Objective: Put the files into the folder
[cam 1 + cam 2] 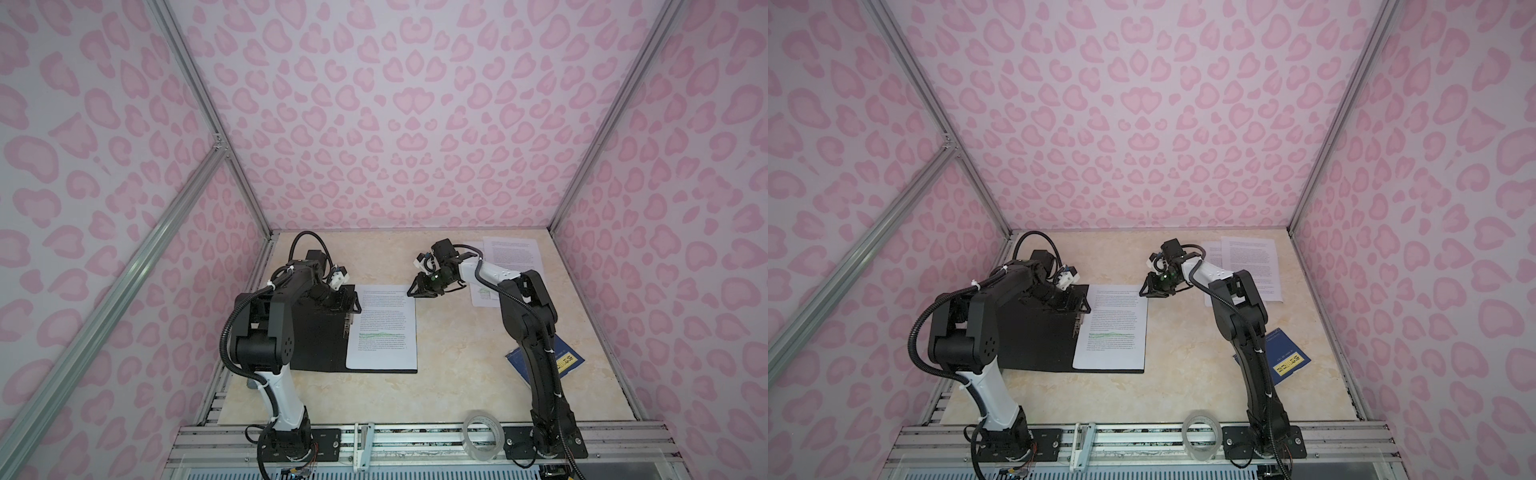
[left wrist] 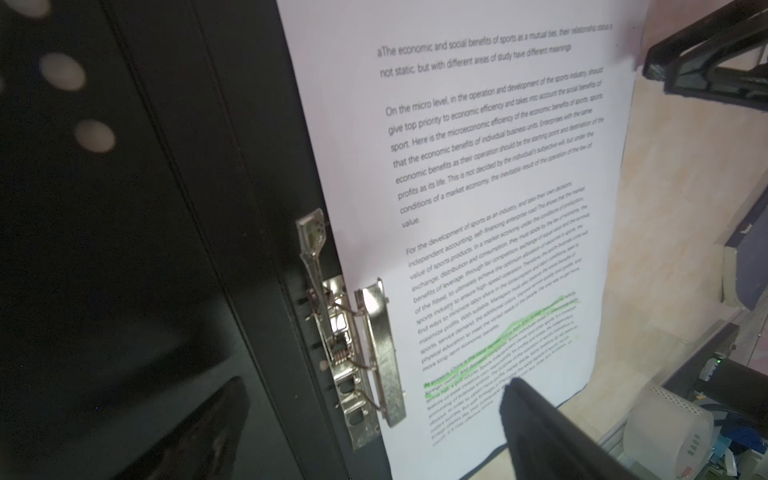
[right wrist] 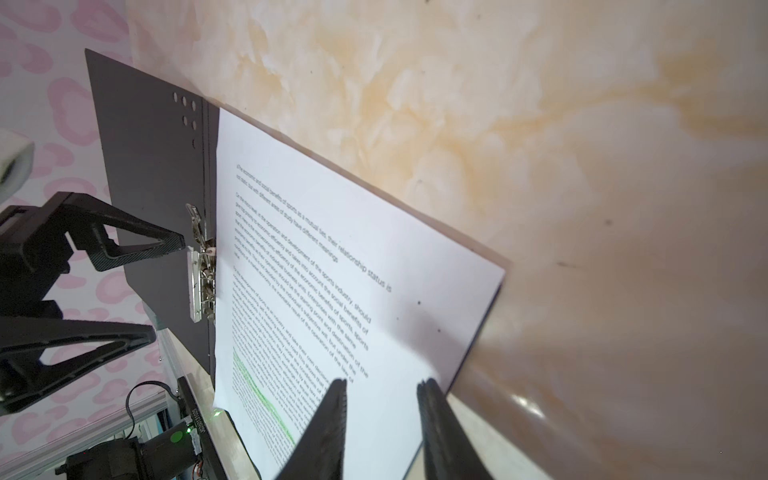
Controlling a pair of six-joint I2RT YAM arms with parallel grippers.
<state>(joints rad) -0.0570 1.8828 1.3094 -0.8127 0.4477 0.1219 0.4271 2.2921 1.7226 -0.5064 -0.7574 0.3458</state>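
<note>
Two black robot arms work on a cream marbled table (image 1: 457, 374), seen from above inside pink-patterned walls.

- **Front rail:** A clear tape roll (image 1: 498, 436) stands nearest, close beside the right arm's base.
- **Right side, just beyond:** A dark blue booklet (image 1: 569, 357) with a yellow label lies flat. The right arm stands in front of it and hides part of it.
- **Left of centre:** The folder (image 1: 316, 345) lies open and flat, black inside facing up. The left arm's bulk hangs over its left cover.
- **In the folder:** A printed sheet (image 1: 382, 328) with green highlighted lines lies on the right cover. Its left edge sits against the metal clip (image 2: 361, 353) at the spine, and a thin black margin shows along its near and right edges. The clip's bar stands raised beside the sheet's left edge.
- **Left gripper:** The left gripper (image 3: 166, 286) hovers above the spine over the folder's far half. Its jaws are spread wide and hold nothing.
- **Right gripper:** The right gripper (image 3: 384, 384) hangs over the sheet's far right corner. Its jaws are partly apart, with only paper showing beneath the gap, and hold nothing.
- **Open room:** Bare tabletop lies between the folder and the right arm.
- **Back right, farthest:** Two more printed sheets (image 1: 513, 259) overlap flat on the table, well apart from the folder. The right forearm crosses above the nearer one.
</note>
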